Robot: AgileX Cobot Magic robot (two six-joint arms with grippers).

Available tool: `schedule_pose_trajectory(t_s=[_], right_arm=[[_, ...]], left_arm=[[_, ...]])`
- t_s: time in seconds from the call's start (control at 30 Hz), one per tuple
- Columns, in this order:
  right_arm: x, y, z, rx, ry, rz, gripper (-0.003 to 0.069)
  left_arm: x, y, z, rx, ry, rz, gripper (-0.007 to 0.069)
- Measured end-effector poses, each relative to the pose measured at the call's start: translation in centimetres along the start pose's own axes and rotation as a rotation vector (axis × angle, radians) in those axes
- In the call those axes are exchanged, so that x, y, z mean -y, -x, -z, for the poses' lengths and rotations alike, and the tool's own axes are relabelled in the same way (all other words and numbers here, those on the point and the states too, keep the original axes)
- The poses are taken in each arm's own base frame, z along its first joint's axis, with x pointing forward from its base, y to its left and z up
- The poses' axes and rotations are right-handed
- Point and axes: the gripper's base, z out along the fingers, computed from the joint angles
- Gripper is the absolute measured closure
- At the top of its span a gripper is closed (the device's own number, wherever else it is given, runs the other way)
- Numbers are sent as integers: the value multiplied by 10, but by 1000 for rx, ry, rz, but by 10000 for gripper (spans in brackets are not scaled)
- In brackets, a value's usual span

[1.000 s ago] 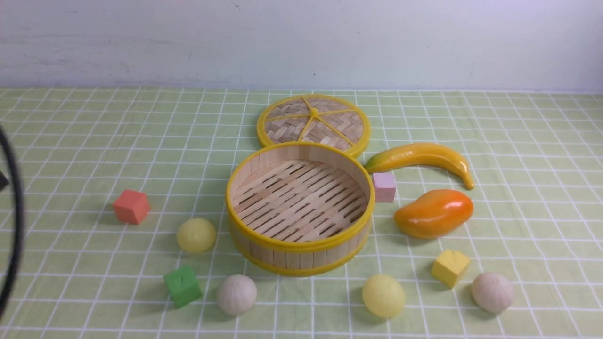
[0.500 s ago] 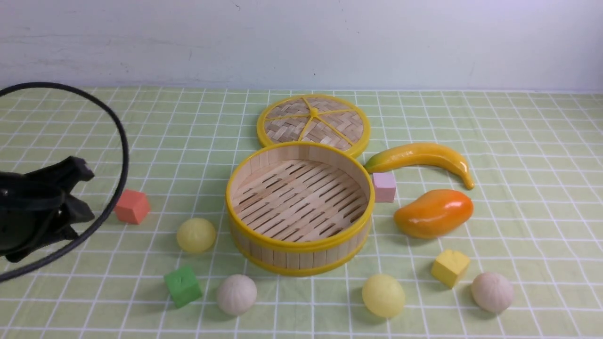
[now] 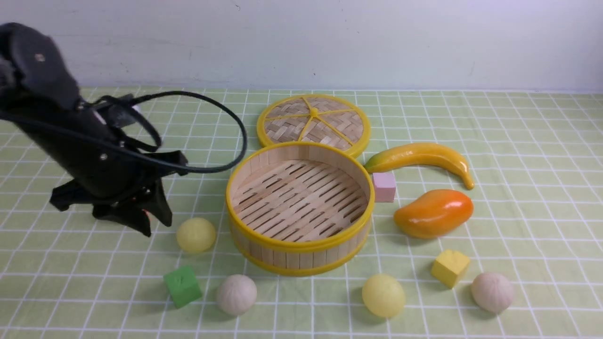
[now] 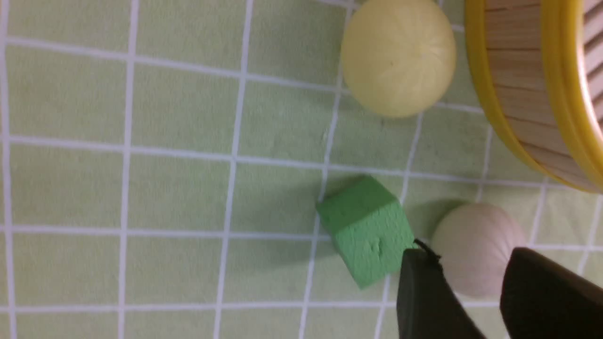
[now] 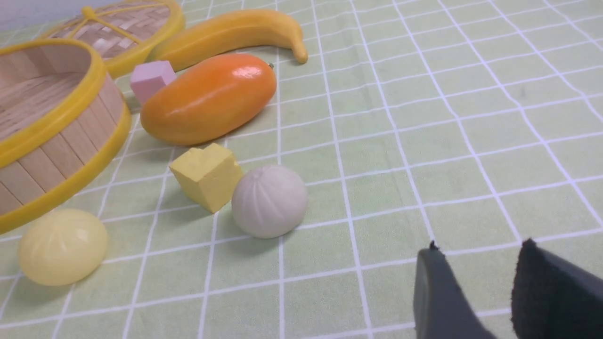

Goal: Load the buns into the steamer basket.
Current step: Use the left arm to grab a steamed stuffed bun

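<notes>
Green-checked counter (image 3: 70, 282) carries all four buns (image 3: 236, 294) outside the steamer basket (image 3: 292, 260), from eight to four o'clock. Left hand (image 3: 155, 228), spread and empty, hangs beside the yellow bun (image 3: 196, 234); an off-centre pinch could roll it away. Right hand (image 5: 479, 245) likewise spread.

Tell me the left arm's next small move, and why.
Probably lower the open left tool toward the yellow bun: the wrist view shows it ahead of the fingers, it lies near the green cube, and the basket holds nothing yet.
</notes>
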Motion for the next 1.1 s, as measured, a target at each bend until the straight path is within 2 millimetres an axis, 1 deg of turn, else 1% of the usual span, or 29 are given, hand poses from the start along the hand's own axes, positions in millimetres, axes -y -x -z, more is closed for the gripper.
schedule_pose_trajectory(t_s=[0.03,0.07,0.1,0.13,0.17,0.2,0.23,0.27,0.37,0.4,0.43,0.47,0.5,0.53,0.63,0.7,0.93,1.03,1.1], right_arm=[[0,0,0,0,0,0,420],[0,0,0,0,0,0,420],[0,0,0,0,0,0,420],[0,0,0,0,0,0,420],[0,0,0,0,0,0,420],[0,0,0,0,0,0,420],[0,0,0,0,0,0,420],[0,0,0,0,0,0,420],[0,0,0,0,0,0,420],[0,0,0,0,0,0,420],[0,0,0,0,0,0,420],[0,0,0,0,0,0,420],[0,0,0,0,0,0,420],[0,0,0,0,0,0,420],[0,0,0,0,0,0,420],[0,0,0,0,0,0,420],[0,0,0,0,0,0,420],[0,0,0,0,0,0,420],[0,0,0,0,0,0,420]], left_arm=[[7,5,-7,-1,29,-18,386],[8,5,-8,-2,35,-21,386],[17,11,-16,9,83,-38,386],[23,15,-19,20,110,-42,386],[26,17,-23,26,130,-41,386],[27,17,-23,31,133,-41,386],[33,22,-30,46,164,-42,386],[34,23,-32,51,171,-45,386],[35,26,-47,43,193,-46,386],[35,26,-48,41,194,-46,386],[33,27,-57,25,205,-46,386],[33,27,-58,23,206,-46,386],[31,28,-67,14,217,-50,386],[31,29,-72,13,223,-54,386],[30,31,-81,22,222,-59,386],[30,33,-85,34,217,-62,386],[31,36,-87,61,203,-65,394],[31,36,-87,61,203,-65,419],[31,35,-87,59,204,-65,477]])
